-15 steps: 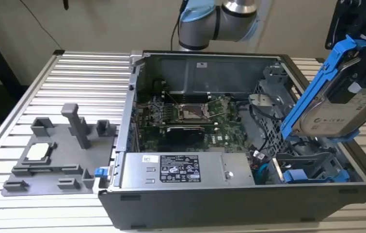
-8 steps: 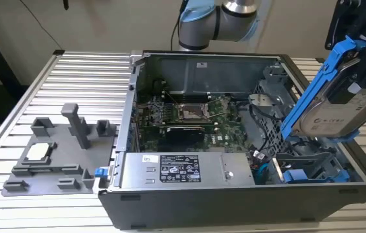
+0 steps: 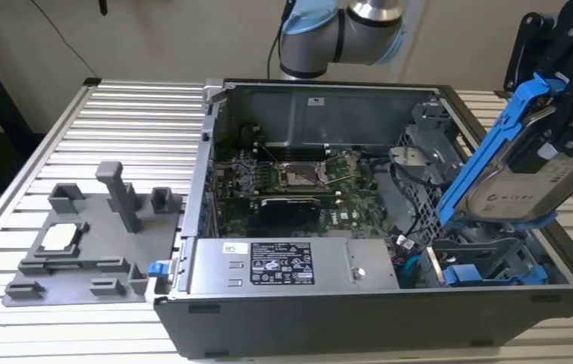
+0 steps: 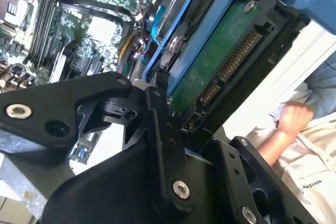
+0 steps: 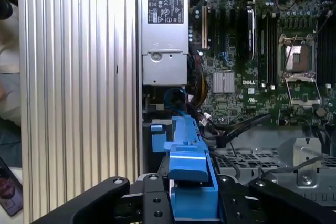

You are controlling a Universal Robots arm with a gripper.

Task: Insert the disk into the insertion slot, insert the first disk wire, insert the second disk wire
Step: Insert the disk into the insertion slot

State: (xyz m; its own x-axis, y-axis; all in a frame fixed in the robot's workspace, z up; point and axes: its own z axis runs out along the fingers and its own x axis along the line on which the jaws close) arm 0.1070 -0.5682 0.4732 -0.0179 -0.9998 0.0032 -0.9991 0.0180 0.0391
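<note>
The disk (image 3: 525, 180), silver-grey with a pale label and clipped in a bright blue carrier frame (image 3: 489, 144), hangs steeply tilted over the open computer case's (image 3: 195, 227) corner at the exterior view's right. My gripper (image 3: 568, 114) is shut on its upper end. The carrier's lower end is just above the insertion slot (image 3: 480, 262), a grey drive bay with blue clips. In the second wrist view the disk's green underside (image 4: 223, 59) and connector face me, clamped between the black fingers (image 4: 160, 114). The blue carrier (image 5: 186, 166) also sits between the fingers in the first wrist view. Loose cables (image 3: 404, 246) lie beside the bay.
Inside the case are a motherboard (image 3: 286, 182) and a silver power supply (image 3: 271, 267). A grey fixture plate (image 3: 83, 235) with upright posts lies on the slatted metal table (image 3: 124, 114) at the exterior view's left. A person's hand (image 4: 294, 119) is beyond the table edge.
</note>
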